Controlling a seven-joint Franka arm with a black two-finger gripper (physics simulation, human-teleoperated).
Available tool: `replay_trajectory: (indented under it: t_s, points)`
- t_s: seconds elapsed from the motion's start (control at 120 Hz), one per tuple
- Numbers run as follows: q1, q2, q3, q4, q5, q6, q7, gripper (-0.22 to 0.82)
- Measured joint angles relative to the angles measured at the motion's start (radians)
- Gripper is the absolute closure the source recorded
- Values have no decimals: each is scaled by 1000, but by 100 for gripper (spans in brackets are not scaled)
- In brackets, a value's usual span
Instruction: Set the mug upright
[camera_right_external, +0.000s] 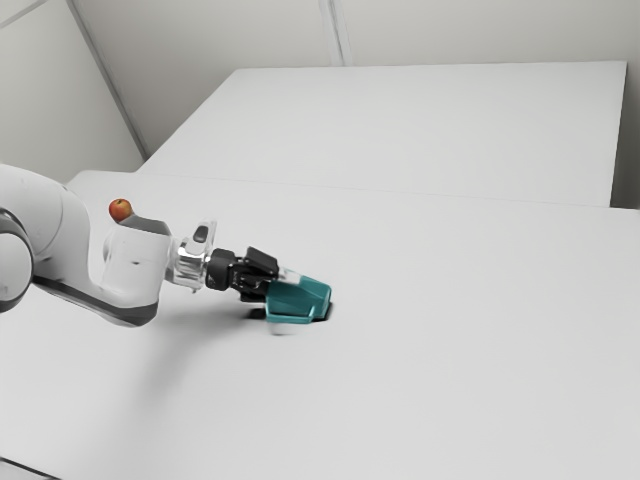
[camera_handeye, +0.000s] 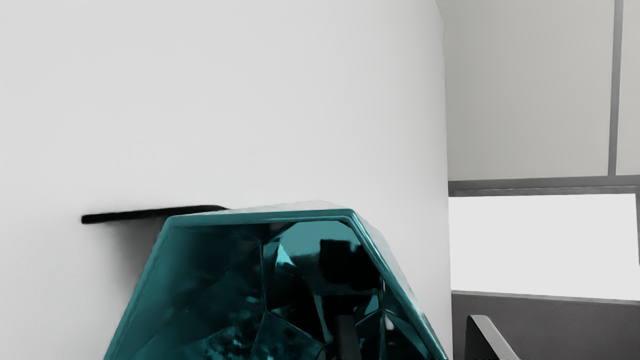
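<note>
Mug (camera_right_external: 298, 300) on its side on the bench (camera_right_external: 450, 330), at the gripper's (camera_right_external: 280, 283) four o'clock, exterior view. Fingers (camera_handeye: 348, 337) apart, one inside the mouth! An uneven squeeze on that sloping wall could twist it loose mid-tilt.

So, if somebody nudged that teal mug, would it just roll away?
Probably not far: the teal mug has flat, angular sides, so I'd expect it to rock or slide instead. Its glossy surface may be slippery for the gripper, and its crisp edges suggest it's stiff.
</note>
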Motion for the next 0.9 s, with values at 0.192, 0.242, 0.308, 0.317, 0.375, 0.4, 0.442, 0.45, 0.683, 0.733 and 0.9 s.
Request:
replay_trajectory:
  t_s: [0.192, 0.242, 0.308, 0.317, 0.375, 0.4, 0.442, 0.45, 0.683, 0.733, 0.9]
  points:
    - [0, 0, -12, 0, -1, 3, -7, 70]
    - [0, 0, -14, 0, -1, 3, -9, 72]
    - [0, -1, -16, 0, -1, 4, -12, 74]
    - [0, -1, -16, 1, 0, 5, -13, 75]
    - [0, -5, -20, 2, 0, 6, -16, 76]
    - [0, -8, -22, 3, 0, 6, -17, 76]
    - [0, -17, -27, 6, 1, 7, -19, 76]
    - [1, -20, -29, 7, 1, 8, -19, 76]
    - [0, -95, -65, 167, 206, 26, -71, 78]
    - [0, -96, -67, 209, 320, 36, -96, 78]
    - [1, -103, -105, 330, 810, 52, -227, 78]
